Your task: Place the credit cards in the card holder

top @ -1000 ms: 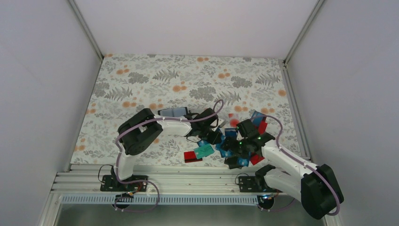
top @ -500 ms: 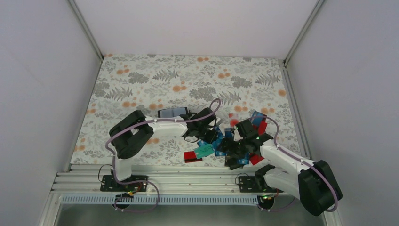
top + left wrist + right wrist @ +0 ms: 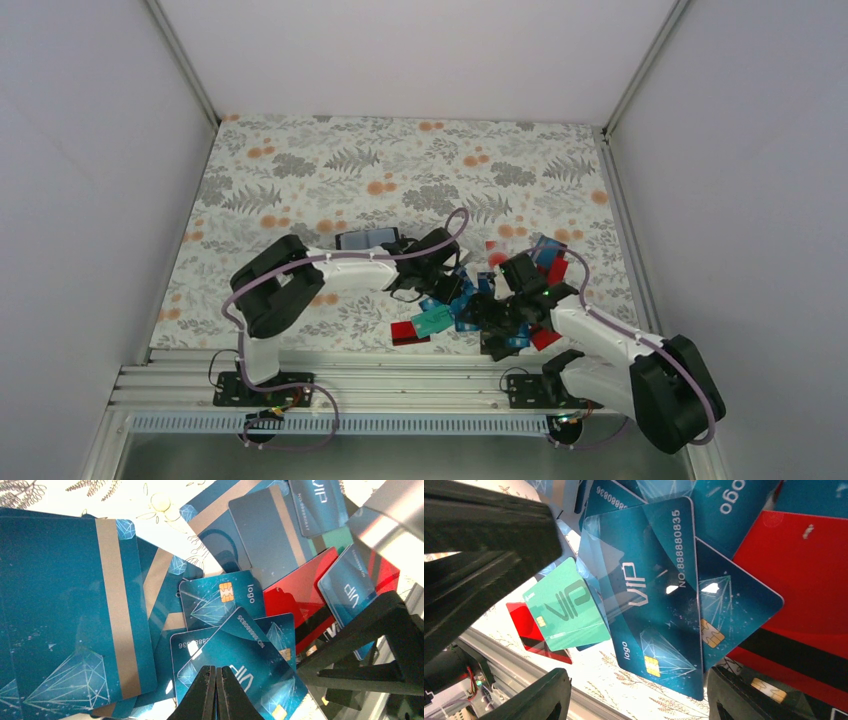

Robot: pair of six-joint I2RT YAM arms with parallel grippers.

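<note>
Left gripper (image 3: 216,674) is clenched, fingertips pressed together right over a blue VIP card (image 3: 255,662) in the heap of credit cards (image 3: 220,597). Can't tell if it's actually pinching anything. Right gripper (image 3: 639,682) is spread wide, hovering above the same heap, which sits by the near edge of the table (image 3: 300,170), right of centre. Card holder (image 3: 366,239) lies apart from the heap, further back, about mid-table beside the left arm (image 3: 350,270).
</note>
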